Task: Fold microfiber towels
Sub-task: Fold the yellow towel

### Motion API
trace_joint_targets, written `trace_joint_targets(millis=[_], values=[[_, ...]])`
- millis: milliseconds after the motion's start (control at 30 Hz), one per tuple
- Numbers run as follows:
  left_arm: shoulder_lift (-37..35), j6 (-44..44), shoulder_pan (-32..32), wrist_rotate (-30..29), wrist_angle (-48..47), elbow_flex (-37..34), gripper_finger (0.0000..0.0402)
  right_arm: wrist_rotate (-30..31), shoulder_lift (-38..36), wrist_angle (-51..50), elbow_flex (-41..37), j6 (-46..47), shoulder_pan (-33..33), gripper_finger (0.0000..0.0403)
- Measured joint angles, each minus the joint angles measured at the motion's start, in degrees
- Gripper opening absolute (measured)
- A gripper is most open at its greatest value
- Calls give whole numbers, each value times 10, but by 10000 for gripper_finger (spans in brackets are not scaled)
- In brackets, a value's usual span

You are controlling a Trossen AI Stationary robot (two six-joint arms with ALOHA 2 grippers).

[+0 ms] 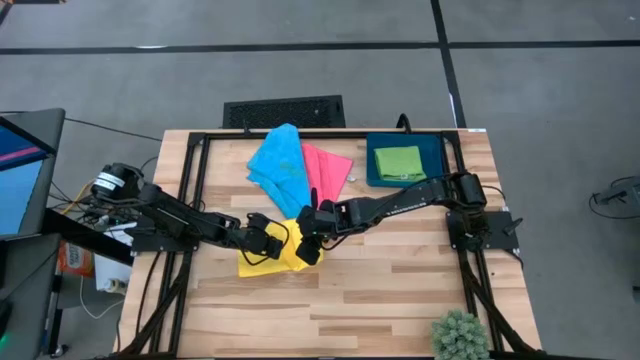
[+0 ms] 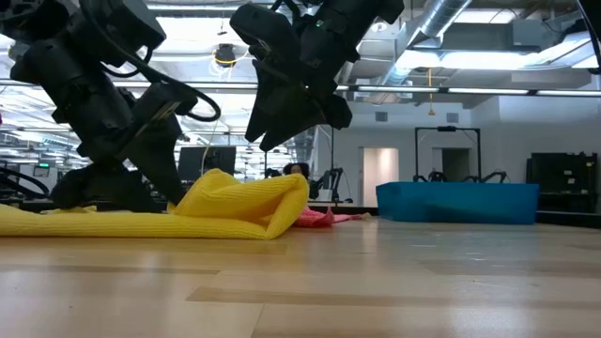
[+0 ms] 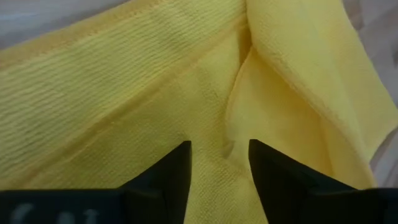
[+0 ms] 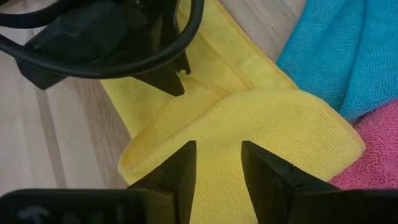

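The yellow towel (image 1: 262, 262) lies on the wooden table, partly folded, with a doubled flap (image 4: 280, 124) bulging up at its right end (image 2: 263, 202). My left gripper (image 3: 219, 155) is low over the towel's flat part, open, its fingers slanting down at the cloth. My right gripper (image 4: 217, 155) hangs open above the flap (image 2: 282, 131), clear of it. Farther back, a sky-blue towel (image 1: 280, 160) lies spread out and overlaps a pink towel (image 1: 328, 170). A folded green towel (image 1: 397, 160) rests on the dark blue tray (image 1: 435, 150). My left gripper's open fingers (image 4: 176, 79) stand at the yellow towel's flat layer beside the fold crease (image 3: 233, 124), slanting down from the table's left. Whether the tips touch the cloth I cannot tell. Nothing is pinched between them.
A small green plant (image 1: 460, 335) stands at the near right corner. The two arms' heads are close together over the yellow towel. Bare wood stretches along the near half of the table (image 1: 400, 290). A dark grille (image 1: 283, 110) sits beyond the far edge.
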Motion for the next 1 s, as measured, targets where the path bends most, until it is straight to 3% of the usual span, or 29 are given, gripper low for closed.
trace_joint_targets(millis=[400, 700, 1000], values=[[-1, 8, 1, -21, 5, 0, 8, 0, 0, 0, 0, -5, -1, 142], [-2, 30, 27, -13, 6, 31, 2, 0, 0, 0, 0, -5, -2, 141], [-2, 143, 95, 1, -147, 104, 0, 0, 0, -16, 0, 0, -2, 137]])
